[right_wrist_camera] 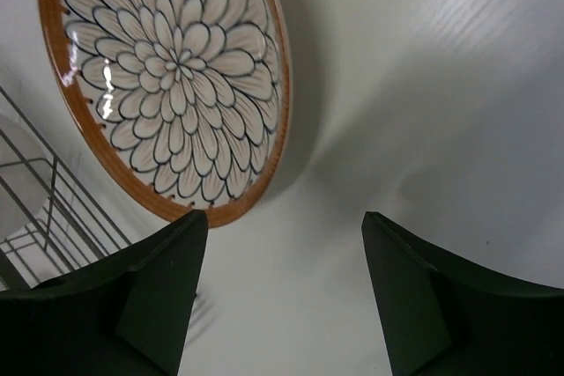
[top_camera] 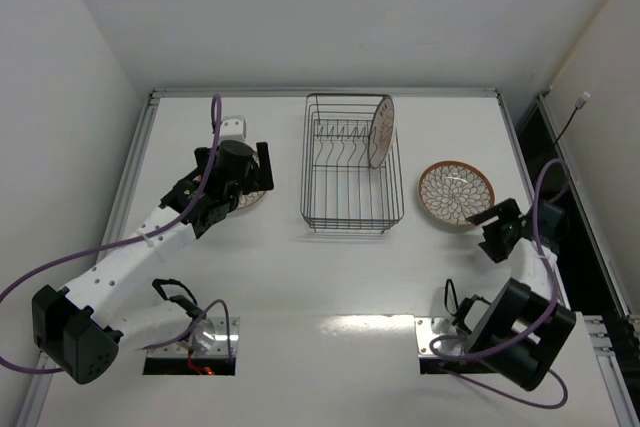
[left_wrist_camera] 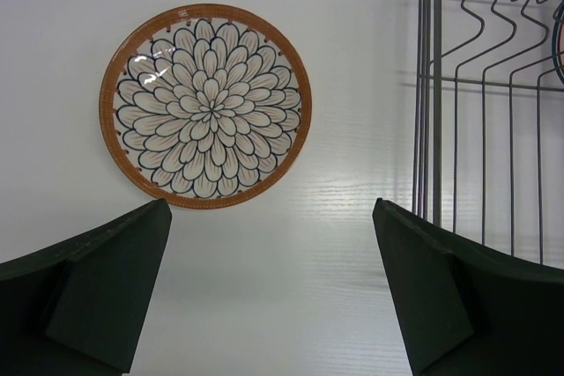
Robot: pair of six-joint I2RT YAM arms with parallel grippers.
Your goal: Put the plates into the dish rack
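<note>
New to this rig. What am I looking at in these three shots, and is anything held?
Two robot arms bolted to a white table. The top shot looks down from above; the other two come from wrist cameras, the dark wedges being each gripper's own fingers. A wire rack sits mid-table with a standing plate in it. The left plate lies flat by the left gripper, the right plate beside the right gripper. Both grippers are open, holding nothing.

Brown-rimmed petal-pattern plate (left_wrist_camera: pixel 204 105), dark dish rack (left_wrist_camera: pixel 434 85), white table (top_camera: pixel 300 277)
</note>
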